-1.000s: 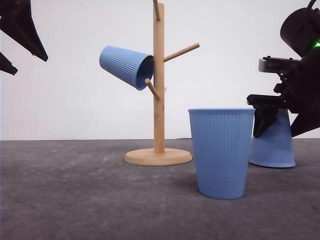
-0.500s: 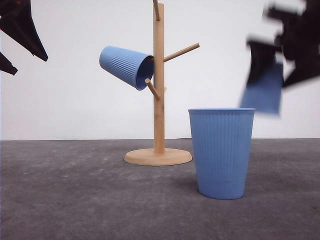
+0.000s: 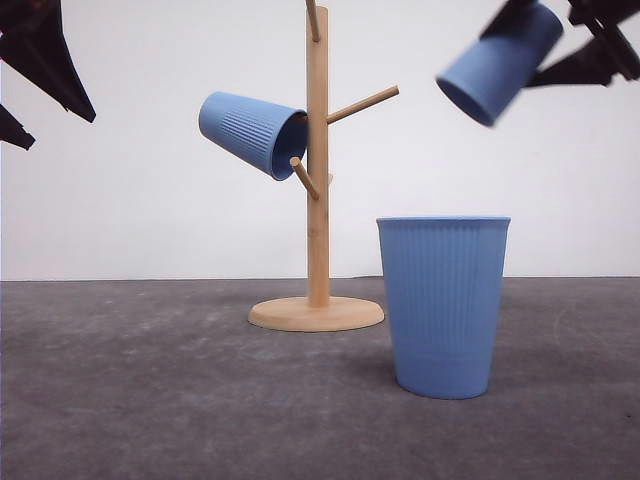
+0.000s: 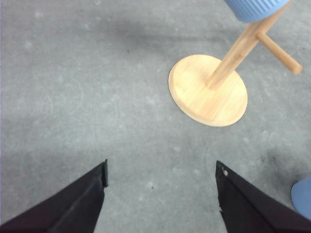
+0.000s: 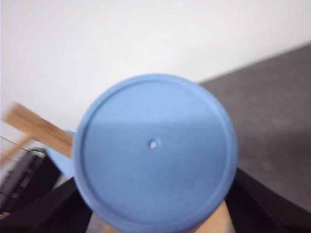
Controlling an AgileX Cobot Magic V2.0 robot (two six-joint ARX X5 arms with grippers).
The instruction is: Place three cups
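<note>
Three light-blue ribbed cups are in the front view. One cup (image 3: pixel 252 131) hangs tilted on a left peg of the wooden stand (image 3: pixel 318 170). A second cup (image 3: pixel 443 305) stands upright on the grey table in front. The third cup (image 3: pixel 500 62) is tilted high at the right, mouth pointing down-left toward the stand, with my right gripper (image 3: pixel 560 45) shut on it. Its flat base (image 5: pixel 154 153) faces the right wrist camera between the dark fingers. My left gripper (image 3: pixel 35 70) hangs high at the left, open and empty; its fingers (image 4: pixel 73 206) spread over bare table.
The stand's round wooden base (image 4: pixel 208 90) sits on the grey table (image 3: pixel 150 390). A free peg (image 3: pixel 362 104) sticks up-right toward the held cup. A white wall lies behind.
My right gripper lifted the third cup off the table at the right, raised it above the standing cup and tipped it toward the stand. The left gripper has not moved.
</note>
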